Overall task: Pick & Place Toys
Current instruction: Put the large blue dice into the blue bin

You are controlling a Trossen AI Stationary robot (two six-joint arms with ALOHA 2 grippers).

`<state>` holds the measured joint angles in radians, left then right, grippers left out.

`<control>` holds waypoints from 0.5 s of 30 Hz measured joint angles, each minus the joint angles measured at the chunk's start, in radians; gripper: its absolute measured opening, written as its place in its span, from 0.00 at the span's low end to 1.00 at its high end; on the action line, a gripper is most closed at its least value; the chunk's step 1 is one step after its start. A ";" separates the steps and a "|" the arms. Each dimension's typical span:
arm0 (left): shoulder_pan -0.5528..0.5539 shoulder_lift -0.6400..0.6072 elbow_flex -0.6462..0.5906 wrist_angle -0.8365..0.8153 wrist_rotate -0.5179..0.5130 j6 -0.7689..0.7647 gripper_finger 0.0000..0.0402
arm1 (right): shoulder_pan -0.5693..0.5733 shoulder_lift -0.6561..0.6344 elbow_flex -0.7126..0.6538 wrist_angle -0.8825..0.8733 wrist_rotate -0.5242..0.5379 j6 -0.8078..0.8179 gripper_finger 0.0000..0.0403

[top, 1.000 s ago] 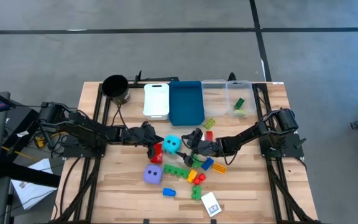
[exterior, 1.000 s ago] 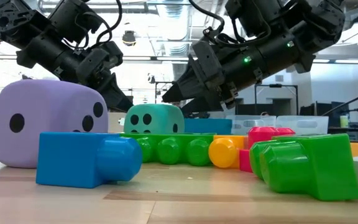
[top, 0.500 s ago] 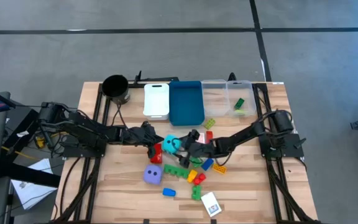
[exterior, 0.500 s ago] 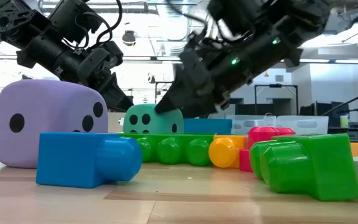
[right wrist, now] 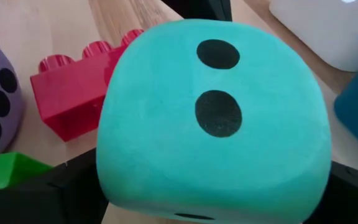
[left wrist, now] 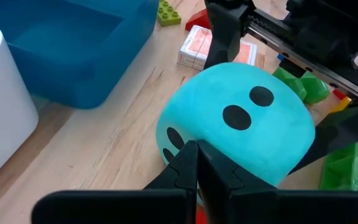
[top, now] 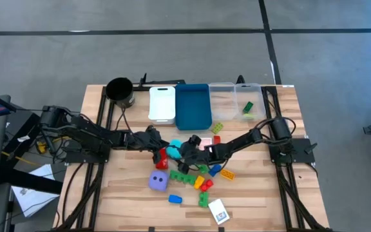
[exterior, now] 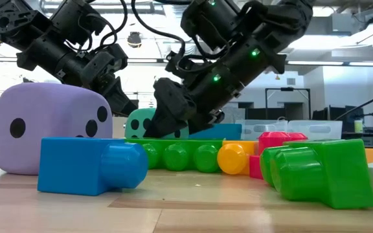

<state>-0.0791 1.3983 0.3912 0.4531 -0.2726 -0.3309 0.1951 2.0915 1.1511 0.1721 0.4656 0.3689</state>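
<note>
Grey concrete floor surrounds my wooden worktop [top: 250, 193], where a blue bin [top: 192, 106], a white bin [top: 161, 104] and a clear bin [top: 237, 102] line the far edge beside a black cup [top: 119, 91]. From my remote seat the right gripper [top: 182, 149] is reaching in from the right with its jaws spread wide on either side of the cyan die [right wrist: 210, 118], which sits on the wood near the middle and fills the right wrist view between the two dark fingers; I cannot tell whether the pads touch its faces. My left gripper [left wrist: 196, 168] comes from the other side, jaws pressed together, its tip right at the die's near lower edge. A red brick [right wrist: 73, 87] lies just beside the die, with the purple die [exterior: 50, 126] nearer the front edge. Closer to the low camera lie a blue brick [exterior: 89, 165], a row of green bricks [exterior: 177, 155] and a big green brick [exterior: 319, 171]. A small card pack [left wrist: 197, 50] lies past the die; I can read no writing on it.
</note>
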 joint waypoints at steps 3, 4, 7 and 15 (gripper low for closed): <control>0.000 0.000 0.000 -0.002 0.001 0.001 0.00 | 0.000 -0.008 0.000 -0.001 0.002 -0.005 0.93; 0.000 0.000 0.000 -0.002 0.001 0.001 0.00 | 0.001 -0.007 0.000 -0.001 0.008 -0.006 0.91; 0.000 0.000 0.000 -0.002 0.002 0.003 0.00 | 0.000 -0.019 0.000 -0.011 0.011 -0.006 0.86; 0.018 -0.028 0.000 -0.025 0.010 0.043 0.00 | 0.001 -0.077 -0.005 -0.100 0.043 -0.032 0.86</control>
<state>-0.0610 1.3701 0.3910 0.4281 -0.2626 -0.2877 0.1963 2.0146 1.1457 0.0723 0.5085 0.3366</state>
